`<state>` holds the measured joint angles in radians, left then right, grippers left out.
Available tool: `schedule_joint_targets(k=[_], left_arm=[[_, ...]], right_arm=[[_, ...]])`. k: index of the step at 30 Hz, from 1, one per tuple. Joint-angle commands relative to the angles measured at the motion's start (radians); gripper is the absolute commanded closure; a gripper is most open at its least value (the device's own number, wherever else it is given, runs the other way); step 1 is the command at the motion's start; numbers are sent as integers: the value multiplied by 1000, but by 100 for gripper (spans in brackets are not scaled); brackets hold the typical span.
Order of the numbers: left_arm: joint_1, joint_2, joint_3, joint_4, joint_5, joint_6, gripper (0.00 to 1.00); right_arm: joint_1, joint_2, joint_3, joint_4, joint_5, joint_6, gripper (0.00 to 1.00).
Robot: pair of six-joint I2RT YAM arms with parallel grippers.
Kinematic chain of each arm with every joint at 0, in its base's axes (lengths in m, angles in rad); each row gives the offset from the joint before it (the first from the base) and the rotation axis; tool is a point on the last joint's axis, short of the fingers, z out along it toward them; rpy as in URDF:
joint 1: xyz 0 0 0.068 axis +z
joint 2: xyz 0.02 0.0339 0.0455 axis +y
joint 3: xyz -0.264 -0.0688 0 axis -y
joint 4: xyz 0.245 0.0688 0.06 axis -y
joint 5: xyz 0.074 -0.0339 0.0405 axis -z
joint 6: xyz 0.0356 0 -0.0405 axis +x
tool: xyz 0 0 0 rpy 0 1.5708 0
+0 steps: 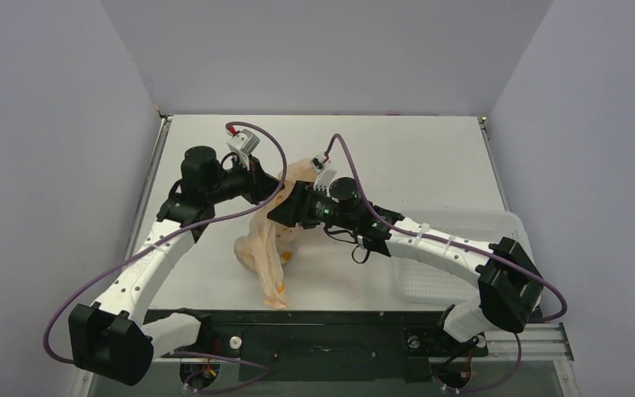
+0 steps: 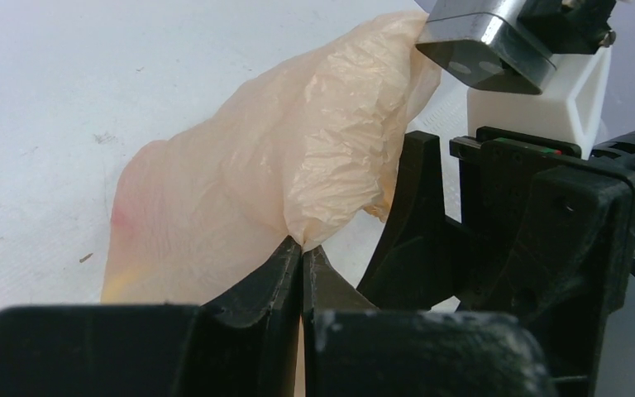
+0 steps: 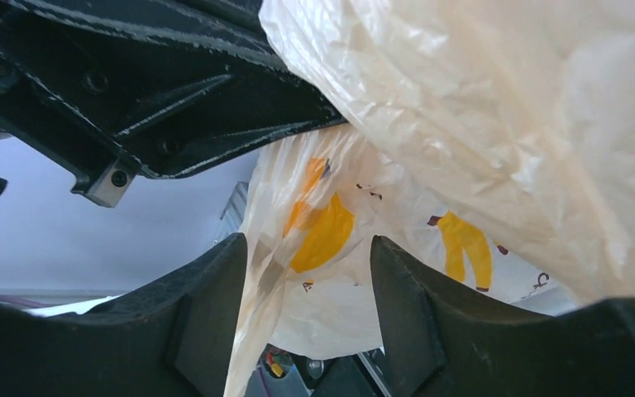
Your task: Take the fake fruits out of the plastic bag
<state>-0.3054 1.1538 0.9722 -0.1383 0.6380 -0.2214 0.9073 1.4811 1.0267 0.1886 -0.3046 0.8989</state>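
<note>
The plastic bag (image 1: 258, 248) is raised at its upper end between the two arms, and its lower end trails down onto the surface (image 1: 413, 157) near the front edge. My reading is that it is hung this way so that its mouth can be found and spread, or its contents tipped out. The left gripper (image 2: 302, 248) is pressed together on a crumpled fold of the film. No gap shows between its fingers (image 2: 264, 285), and the film bulges up and away from the pinch, so this arm appears to carry the bag's weight. The right gripper (image 3: 306, 277) sits just beside it, almost touching the left gripper's housing. It is about half open, and a sheet of the banana-printed film hangs in the gap between its fingers (image 3: 202, 306). The film brushes the left-hand finger but is not clamped. The fake fruits cannot be confirmed. The left wrist view shows a faint pink patch and a yellow tint low in the bag, and these may be fruits or print. No fruit lies out on the surface in view, so I judge the removal not yet achieved. A white tray (image 1: 463, 248) lies under the right arm.
</note>
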Motion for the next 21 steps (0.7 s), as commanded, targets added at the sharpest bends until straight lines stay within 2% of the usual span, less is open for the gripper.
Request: schedule_joint_targets(k=[1,3,4,6,7,13,21], left_arm=[[-3,-15,31,28,39,18,99],[-3,-14,32,29,37,16,98],[-2,-13,35,29,36,15,96],[0,-9,40,23,37,15,88],[1,-9,42,15,43,19,83],[-2,-34,29,-7,31,53,68],[-3,-18,44,-65,-61,101,64]], right_arm=[[-11,-4,-7,139,-9,36,49],[-13,9,1,128,-7,41,63],[-14,10,3,122,-7,39,79],[-20,3,0,95,8,23,95],[-25,-10,-3,69,14,7,99],[-61,-51,-31,45,-12,-32,100],[-109,-64,-41,72,-59,-1,100]])
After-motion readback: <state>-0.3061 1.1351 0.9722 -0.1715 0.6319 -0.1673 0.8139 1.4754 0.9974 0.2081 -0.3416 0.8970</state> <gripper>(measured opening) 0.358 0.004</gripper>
